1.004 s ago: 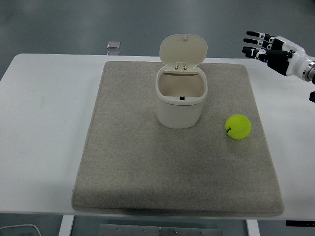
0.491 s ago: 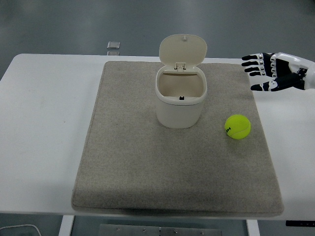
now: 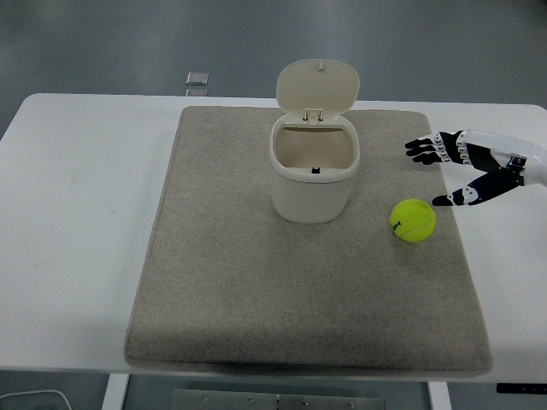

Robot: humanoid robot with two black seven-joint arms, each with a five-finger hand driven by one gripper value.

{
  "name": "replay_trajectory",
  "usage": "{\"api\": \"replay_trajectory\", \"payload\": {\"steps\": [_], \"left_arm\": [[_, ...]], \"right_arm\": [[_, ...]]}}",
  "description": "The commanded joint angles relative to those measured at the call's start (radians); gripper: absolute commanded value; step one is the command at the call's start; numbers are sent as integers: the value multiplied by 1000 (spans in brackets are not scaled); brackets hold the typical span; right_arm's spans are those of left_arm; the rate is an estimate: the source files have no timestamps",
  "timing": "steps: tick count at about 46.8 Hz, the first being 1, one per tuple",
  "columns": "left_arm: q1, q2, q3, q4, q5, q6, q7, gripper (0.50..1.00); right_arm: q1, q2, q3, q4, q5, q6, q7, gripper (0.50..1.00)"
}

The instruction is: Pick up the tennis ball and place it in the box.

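A yellow-green tennis ball (image 3: 414, 221) lies on the grey mat (image 3: 239, 290), to the right of a cream box (image 3: 314, 176) whose hinged lid (image 3: 318, 86) stands open at the back. My right hand (image 3: 440, 172) comes in from the right edge and hovers just up and right of the ball, fingers spread and thumb apart, holding nothing and apart from the ball. The box's inside looks empty. The left arm does not show.
The mat covers the middle of the white table (image 3: 77, 213). A small grey square object (image 3: 197, 79) lies beyond the table's far edge at the top.
My right hand has come down and leftward from the upper right corner toward the ball, staying open. Ball and box have not moved.
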Motion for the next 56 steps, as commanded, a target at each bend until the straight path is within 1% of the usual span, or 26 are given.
{"api": "replay_trajectory", "payload": {"steps": [1,8,11,14,20,23,27,36,40,51,56], "left_arm": [[0,0,0,0,0,-1,0,992],[0,0,0,0,0,-1,0,992],[0,0,0,0,0,0,0,992],[0,0,0,0,0,0,0,992],[0,0,0,0,0,0,0,992],[0,0,0,0,0,0,0,992],[0,0,0,0,0,0,0,992],[0,0,0,0,0,0,0,992],[0,0,0,0,0,0,0,992],[0,0,0,0,0,0,0,992],[0,0,0,0,0,0,0,992]], "right_arm": [[-12,2,-2,4,-16,0,14,911],[-49,9,-8,13,-17,0,23,911],[-61,14,-15,13,-17,0,43,911],[-69,15,-18,14,-17,-17,65,911],[-84,21,-26,14,-17,-31,85,911],[-87,25,-31,14,-17,-50,97,909],[-100,31,-32,13,-22,-92,99,909],[-109,29,-55,13,-94,-184,117,909],[-109,29,-60,13,-137,-212,122,909],[-109,28,-69,13,-207,-228,142,913],[-109,28,-71,13,-213,-252,142,911]]}}
